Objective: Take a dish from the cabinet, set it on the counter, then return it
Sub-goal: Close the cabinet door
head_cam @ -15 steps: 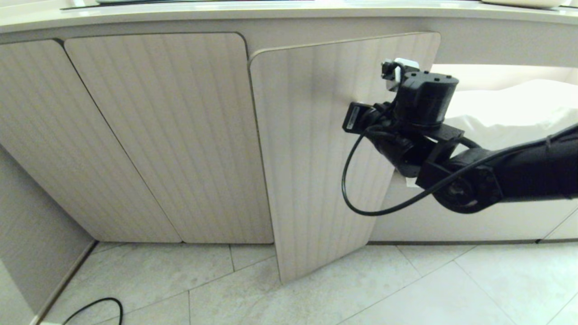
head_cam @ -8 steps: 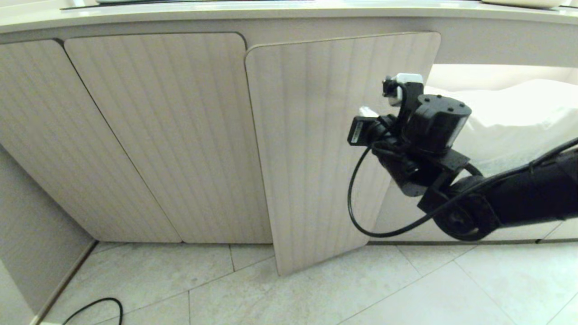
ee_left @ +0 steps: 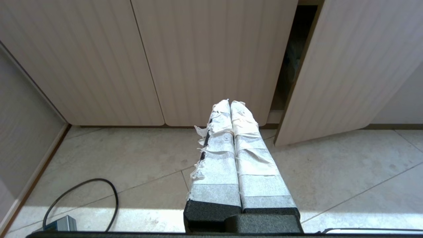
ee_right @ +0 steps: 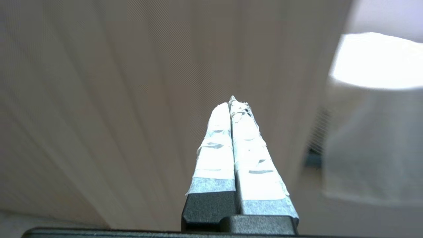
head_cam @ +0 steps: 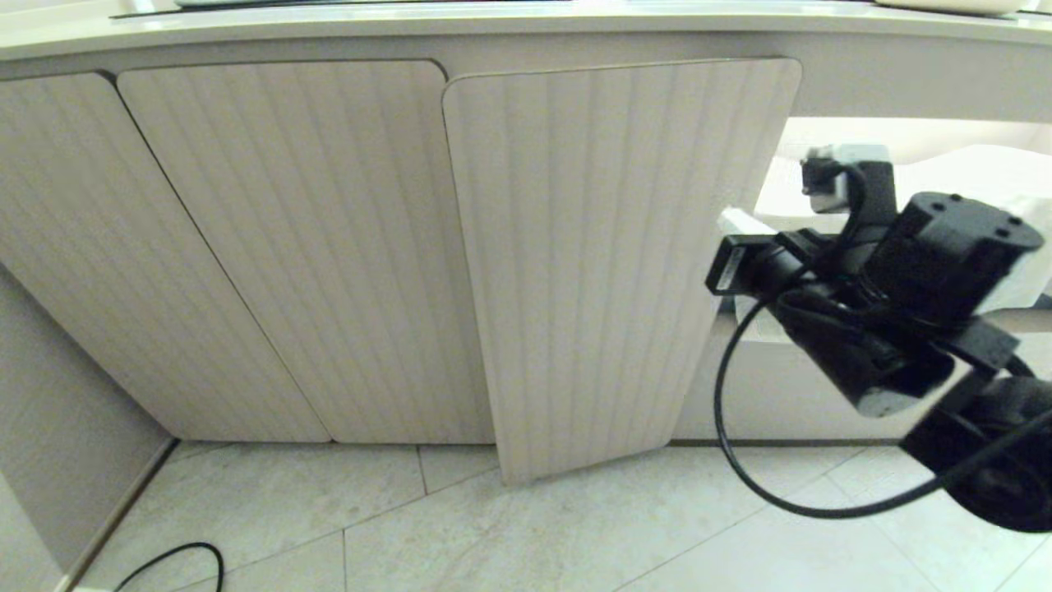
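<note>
The cabinet has one ribbed door hanging ajar, with the tabletop running along above it. The right end effector sits just off that door's free edge, taped fingers pinched together with nothing between them. The left end effector hangs low over the floor tiles, also pressed closed and empty. The dish isn't visible anywhere, so no telling where it is.
</note>
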`<state>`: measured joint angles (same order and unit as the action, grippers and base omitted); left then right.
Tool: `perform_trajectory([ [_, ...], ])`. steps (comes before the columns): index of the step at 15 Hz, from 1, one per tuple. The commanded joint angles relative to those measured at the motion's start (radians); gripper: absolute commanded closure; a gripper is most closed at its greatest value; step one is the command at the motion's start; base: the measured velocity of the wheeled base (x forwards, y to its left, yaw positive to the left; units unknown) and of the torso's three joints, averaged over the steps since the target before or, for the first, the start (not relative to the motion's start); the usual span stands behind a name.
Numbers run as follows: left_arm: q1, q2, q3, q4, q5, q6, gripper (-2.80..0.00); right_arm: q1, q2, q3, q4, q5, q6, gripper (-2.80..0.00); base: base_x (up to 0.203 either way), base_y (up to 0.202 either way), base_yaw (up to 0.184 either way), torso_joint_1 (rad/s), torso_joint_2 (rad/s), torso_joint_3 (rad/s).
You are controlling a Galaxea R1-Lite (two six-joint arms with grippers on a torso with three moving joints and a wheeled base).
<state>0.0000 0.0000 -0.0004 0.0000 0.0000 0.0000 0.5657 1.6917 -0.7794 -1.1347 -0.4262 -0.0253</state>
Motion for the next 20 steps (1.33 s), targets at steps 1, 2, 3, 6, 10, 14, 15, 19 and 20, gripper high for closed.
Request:
perform_trajectory([
  [1, 0.000, 0.000, 0.000, 0.000, 0.000, 0.000, 0.00, -0.004, -0.134, 0.108, -0.007, -0.002, -0.004, 0.00, 0.000, 0.000, 0.000, 0.000, 0.00, 0.000],
  [2, 0.000, 0.000, -0.001, 0.000, 0.000, 0.000, 0.00, -0.007, -0.187, 0.176, -0.010, -0.002, -0.007, 0.00, 0.000, 0.000, 0.000, 0.000, 0.00, 0.000],
  [3, 0.000, 0.000, 0.000, 0.000, 0.000, 0.000, 0.00, -0.013, -0.239, 0.248, -0.019, -0.002, -0.009, 0.00, 0.000, 0.000, 0.000, 0.000, 0.00, 0.000],
  [6, 0.000, 0.000, 0.000, 0.000, 0.000, 0.000, 0.00, -0.065, -0.410, 0.424, -0.037, 0.000, -0.009, 0.00, 0.000, 0.000, 0.000, 0.000, 0.00, 0.000],
  [10, 0.000, 0.000, 0.000, 0.000, 0.000, 0.000, 0.00, -0.096, -0.660, 0.692, -0.040, 0.003, -0.009, 0.00, 0.000, 0.000, 0.000, 0.000, 0.00, 0.000],
  [14, 0.000, 0.000, 0.000, 0.000, 0.000, 0.000, 0.00, -0.167, -0.853, 0.778, 0.157, 0.007, 0.028, 0.00, 0.000, 0.000, 0.000, 0.000, 0.00, 0.000],
  [15, 0.000, 0.000, 0.000, 0.000, 0.000, 0.000, 0.00, -0.184, -0.884, 0.779, 0.232, 0.008, 0.047, 0.00, 0.000, 0.000, 0.000, 0.000, 0.00, 0.000],
  [19, 0.000, 0.000, 0.000, 0.000, 0.000, 0.000, 0.00, -0.280, -1.010, 0.779, 0.549, 0.018, 0.092, 0.00, 0.000, 0.000, 0.000, 0.000, 0.00, 0.000],
  [20, 0.000, 0.000, 0.000, 0.000, 0.000, 0.000, 0.00, -0.323, -1.038, 0.779, 0.625, 0.036, 0.093, 0.00, 0.000, 0.000, 0.000, 0.000, 0.00, 0.000],
])
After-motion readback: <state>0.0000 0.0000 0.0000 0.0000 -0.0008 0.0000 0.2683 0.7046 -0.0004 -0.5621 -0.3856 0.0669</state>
